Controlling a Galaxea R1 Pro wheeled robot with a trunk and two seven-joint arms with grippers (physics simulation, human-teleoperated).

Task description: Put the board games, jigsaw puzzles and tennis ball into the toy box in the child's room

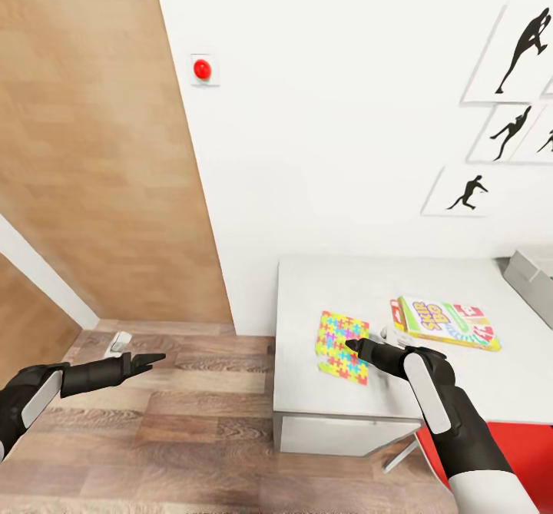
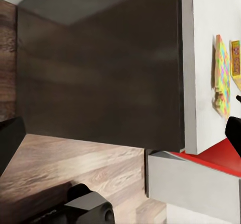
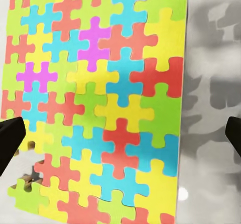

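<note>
A jigsaw puzzle (image 1: 342, 346) with yellow, pink, blue and green pieces lies flat near the front left of the white table (image 1: 322, 283). My right gripper (image 1: 353, 343) hovers just over its right side. In the right wrist view the jigsaw puzzle (image 3: 100, 98) lies close below, and the right gripper (image 3: 120, 138) is open with nothing in it. A yellow-edged board game (image 1: 445, 322) lies to the right of the puzzle. The grey toy box (image 1: 534, 272) shows at the table's far right. My left gripper (image 1: 153, 359) hangs open over the wood floor, left of the table.
The table's back edge meets a white wall with a red button (image 1: 202, 69) and black silhouette pictures (image 1: 522, 45). A wood-panelled surface (image 1: 100, 153) stands at the left. Something red (image 1: 530, 452) lies under the table's front right.
</note>
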